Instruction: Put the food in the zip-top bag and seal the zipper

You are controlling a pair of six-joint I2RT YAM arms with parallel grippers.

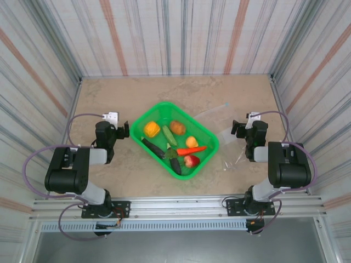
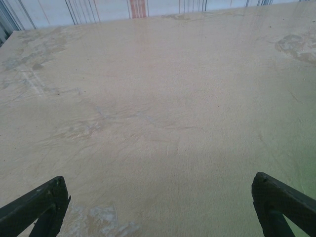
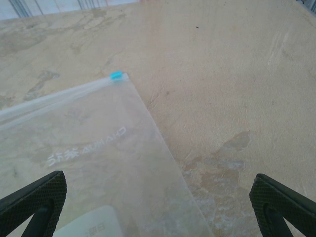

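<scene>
L gripper (image 2: pixel 158 191) hangs over bare table (image 2: pixel 158 89), jaws spread wide, nothing btwn them. Centre: green basket (image 1: pixel 213 143) holds the food: orange pepper (image 1: pixel 152 129), eggplant (image 1: pixel 152 147), cucumber (image 1: pixel 169 136), potato (image 1: pixel 177 127), chili (image 1: pixel 192 150), small orange (image 1: pixel 191 142), apple (image 1: pixel 191 160). Just R of it the zip-top bag (image 3: pixel 98 148) lies flat on the table, poss. touching the basket rim, hard to tell. Zipper (image 3: pixel 59 96) runs along its far edge w/ a blue slider (image 3: pixel 116 75) at the R end. R gripper (image 3: pixel 158 191) sits above the bag's R edge, jaws fully apart, gripping nothing.
</scene>
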